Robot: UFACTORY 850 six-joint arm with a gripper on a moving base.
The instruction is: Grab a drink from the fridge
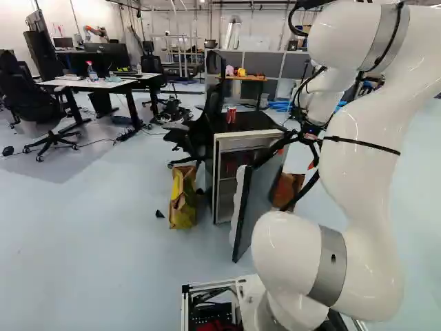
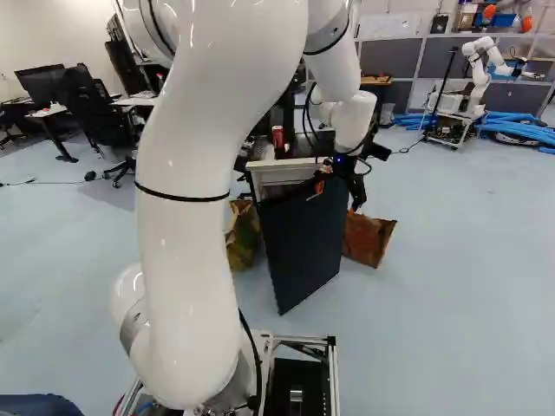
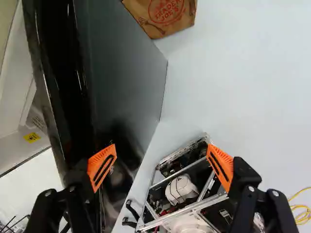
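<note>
with twelve o'clock straight ahead of the base, the fridge [image 1: 244,143] stands near twelve, its door [image 2: 303,243] swung open. dim red shapes [image 1: 233,165] inside are probably the drinks; which kind, i can't tell. a red can [image 1: 231,115] also stands upright on the black top [image 1: 256,123]. the gripper [image 3: 161,167] hangs beside the door, roughly one o'clock, fingers spread wide with nothing clamped.

if the drink is a full can like that one, expect modest weight, low for its size to topple, and stiff walls that still dent under a hard squeeze. chilled, it may be slick with damp. best hold: pads at three and nine o'clock around its middle, firm but measured, clear of the rim, kept upright.
</note>
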